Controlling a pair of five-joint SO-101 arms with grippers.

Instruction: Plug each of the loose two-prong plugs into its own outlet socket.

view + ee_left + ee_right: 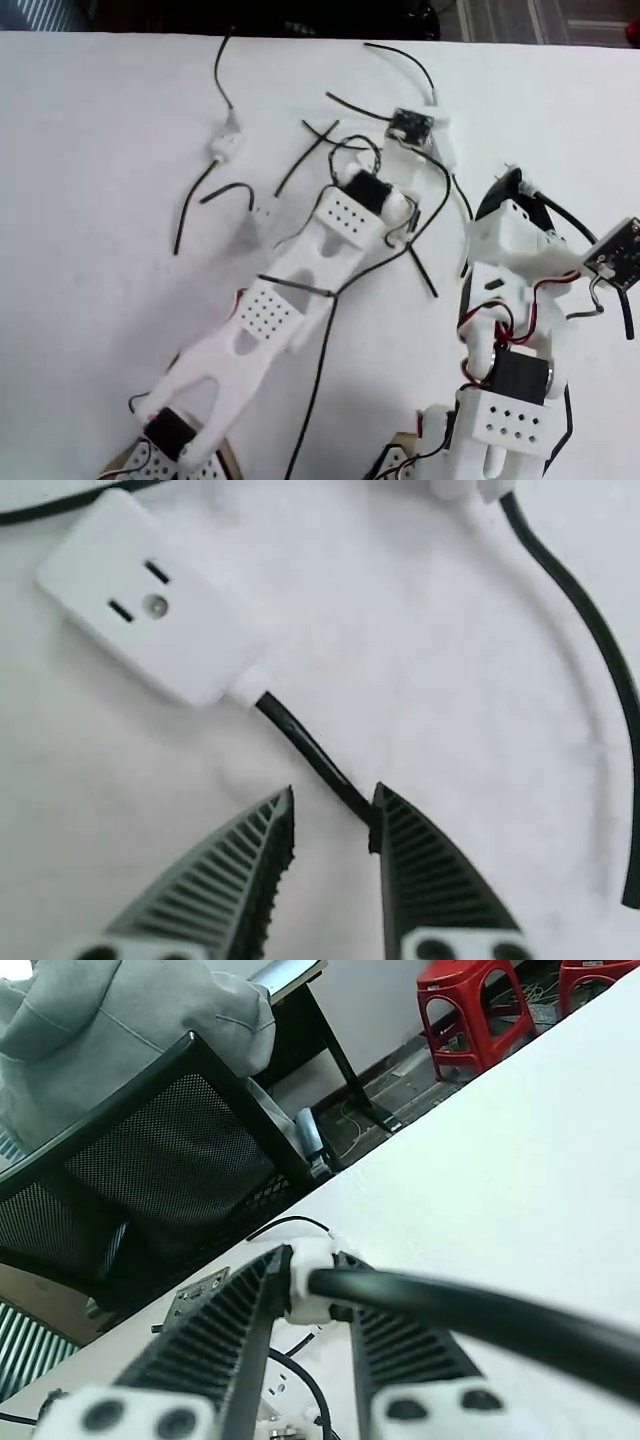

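White desk (100, 150): right pincer (315, 1265) grips a plug (300, 1305); left pincer (333, 815) gapes over the socket cord (305, 750), likely to steady it.

This looks like a makeshift robotics lab or workroom. A white table (100, 300) carries a printed arm (300, 270) with bare servo wiring, and tiled floor (540, 20) shows past its edge at 1 o'clock. Beyond the table are a black mesh office chair (150, 1180) draped with a grey garment (130, 1020), red plastic stools (480, 1010), and floor cables (350, 1125).
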